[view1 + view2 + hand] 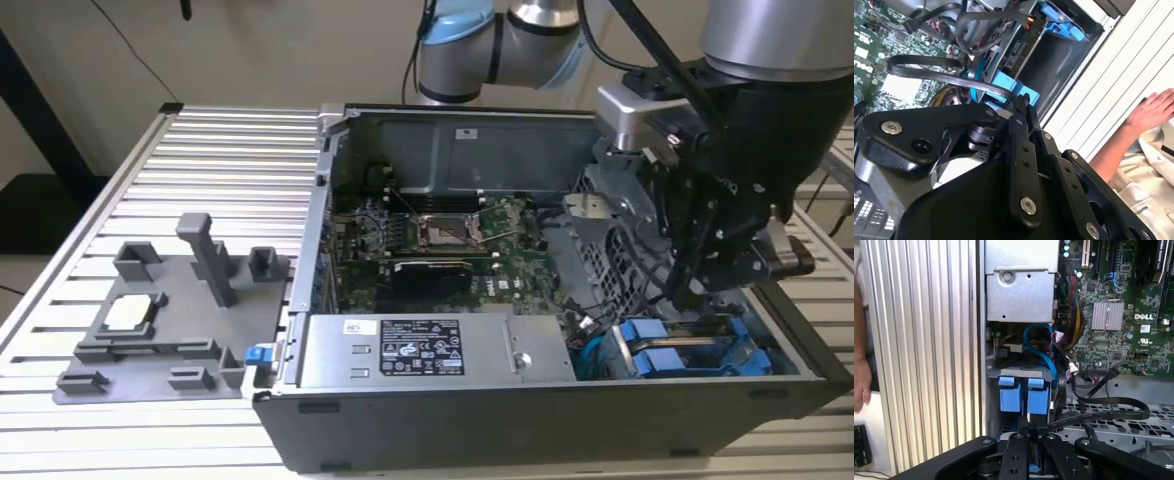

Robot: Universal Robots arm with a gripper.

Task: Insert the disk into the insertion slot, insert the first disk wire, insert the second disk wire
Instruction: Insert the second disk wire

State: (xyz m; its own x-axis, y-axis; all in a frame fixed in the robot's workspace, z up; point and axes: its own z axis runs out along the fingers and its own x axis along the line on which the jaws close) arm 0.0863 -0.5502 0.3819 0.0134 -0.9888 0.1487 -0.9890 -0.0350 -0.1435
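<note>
Blue-framed disk [678,352] sits inside the insertion slot [607,255], gripper [1030,432] pinching a wire [1094,416].

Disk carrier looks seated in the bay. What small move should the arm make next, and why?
Probably a short, straight push of the flat black wire toward the disk. In the first wrist view the gripper has its jaws shut on the wire's end right at the disk. Whether the plug is already seated is hidden.

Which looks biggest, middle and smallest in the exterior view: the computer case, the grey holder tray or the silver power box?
1. Computer case
2. Grey holder tray
3. Silver power box, though it looks close to the tray in size
</note>
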